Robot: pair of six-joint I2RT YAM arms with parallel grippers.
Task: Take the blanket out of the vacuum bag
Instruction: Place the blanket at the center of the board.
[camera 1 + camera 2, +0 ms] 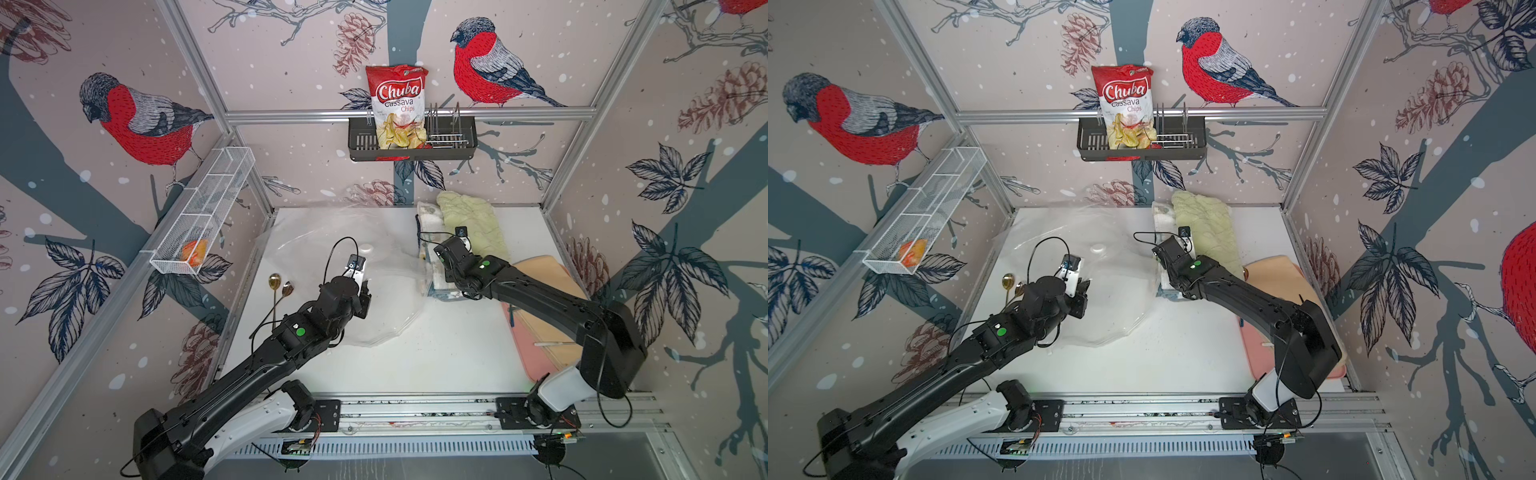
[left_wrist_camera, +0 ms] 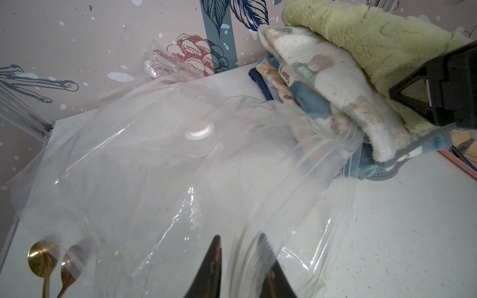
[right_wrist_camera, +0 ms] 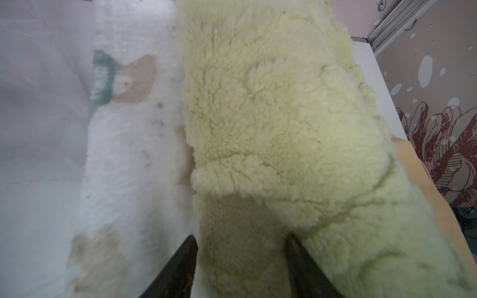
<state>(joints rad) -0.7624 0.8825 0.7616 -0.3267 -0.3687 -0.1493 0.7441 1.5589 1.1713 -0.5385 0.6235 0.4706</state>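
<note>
The vacuum bag [image 1: 332, 257] lies crumpled and clear on the left half of the white table, its round white valve cap [image 2: 199, 131] facing up. Its zip-seal mouth [image 2: 333, 165] drapes over the near end of the folded blanket [image 1: 473, 224], a blue-and-white patterned stack [image 2: 325, 85] with pale green fleece [image 3: 271, 103] on top. My left gripper [image 2: 240, 240] is part open around the bag's plastic, one finger above the sheet and one under it. My right gripper [image 3: 240, 240] stands open over the green fleece, with a fold of fleece between its fingers. Both grippers show in both top views [image 1: 365, 293] [image 1: 1187, 243].
Two metal spoons [image 1: 280, 284] lie at the table's left edge, partly under the bag. A pink and beige board [image 1: 544, 299] lies at the right under my right arm. A white wire basket [image 1: 208, 212] hangs on the left wall. A black shelf [image 1: 457, 141] holding a chips bag [image 1: 399, 104] hangs at the back.
</note>
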